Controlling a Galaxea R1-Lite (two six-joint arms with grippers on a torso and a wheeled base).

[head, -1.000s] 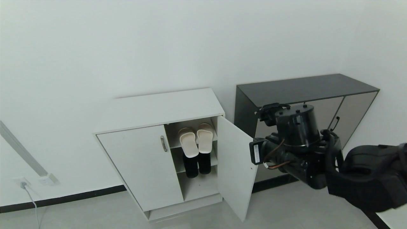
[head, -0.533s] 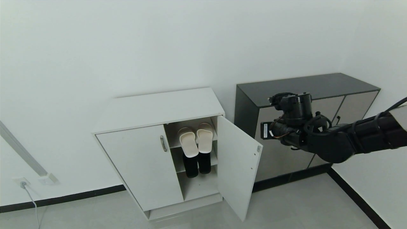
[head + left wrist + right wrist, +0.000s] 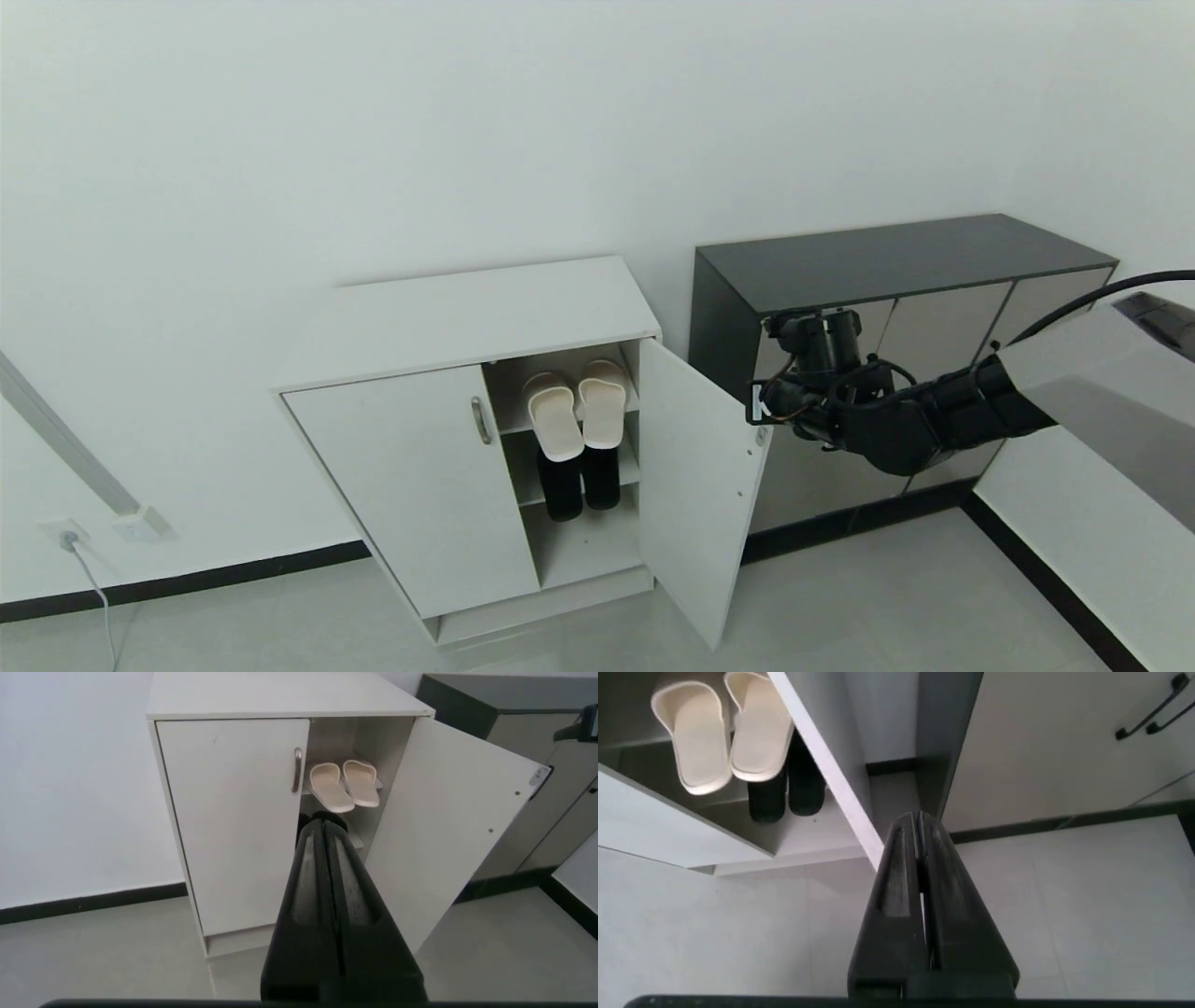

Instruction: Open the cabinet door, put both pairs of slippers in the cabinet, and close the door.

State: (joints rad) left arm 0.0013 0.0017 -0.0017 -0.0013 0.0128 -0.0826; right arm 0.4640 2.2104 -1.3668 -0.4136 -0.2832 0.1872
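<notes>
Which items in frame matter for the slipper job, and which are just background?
Job: white cabinet, open right door, beige slippers on the upper shelf, black slippers below them, right pincer by the door edge.
Background: dark cabinet, wall socket, cable.

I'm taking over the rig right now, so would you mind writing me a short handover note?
Left gripper: shut, empty, held back facing the white cabinet.
Right gripper: shut, empty, by the free edge of the open right door, on its outer side; contact unclear.
Things: cream slippers one shelf above black slippers, both pairs inside. Left door closed.
Done: door opened, both pairs stored.
Left: push the right door closed.
</notes>
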